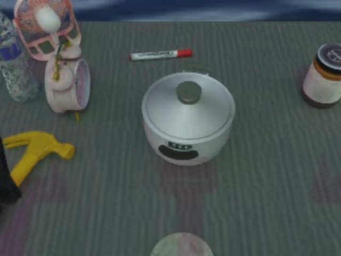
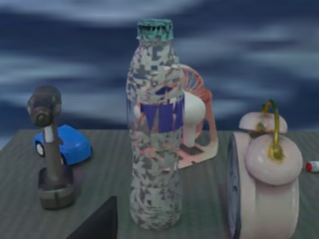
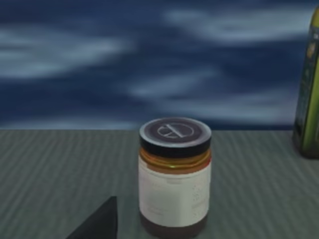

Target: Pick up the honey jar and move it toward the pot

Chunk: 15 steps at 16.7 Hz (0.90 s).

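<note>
Honey jar (image 1: 324, 76) upright at the table's right edge, well apart from the pot (image 1: 188, 118), which sits mid-table with its lid on. Right wrist view: the jar (image 3: 175, 177) stands directly ahead of the camera, untouched — only a dark wedge shows at the frame's lower edge, so whether the right gripper's fingers are spread or closed cannot be told. Left arm parked at the left edge, facing a water bottle (image 2: 155, 134) and a pink-white alarm clock (image 2: 264, 186) — its fingers likewise unreadable.
</note>
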Motion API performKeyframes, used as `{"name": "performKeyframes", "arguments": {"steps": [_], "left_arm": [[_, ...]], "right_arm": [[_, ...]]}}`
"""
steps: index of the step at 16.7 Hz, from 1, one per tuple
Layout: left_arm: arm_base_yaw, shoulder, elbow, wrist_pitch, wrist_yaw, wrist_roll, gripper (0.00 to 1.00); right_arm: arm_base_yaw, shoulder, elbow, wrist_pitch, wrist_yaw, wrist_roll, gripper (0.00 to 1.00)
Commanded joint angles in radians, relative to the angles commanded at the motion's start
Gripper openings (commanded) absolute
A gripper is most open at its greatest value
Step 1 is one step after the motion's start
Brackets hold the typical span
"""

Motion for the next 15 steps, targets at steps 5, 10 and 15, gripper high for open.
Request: {"name": "performKeyframes", "arguments": {"steps": [5,10,15], "left_arm": [[0.0,0.0,0.0,0.0,0.0,0.0,1.0],[0.0,0.0,0.0,0.0,0.0,0.0,1.0],[0.0,0.0,0.0,0.0,0.0,0.0,1.0]], "right_arm": [[0.0,0.057,0.058,-0.045,-0.003,-0.004,1.0],[-0.017,0.338,0.352,-0.265,0.0,-0.029,1.0],[-0.048,0.787,0.812,-0.591,0.015,-0.085,1.0]]}}
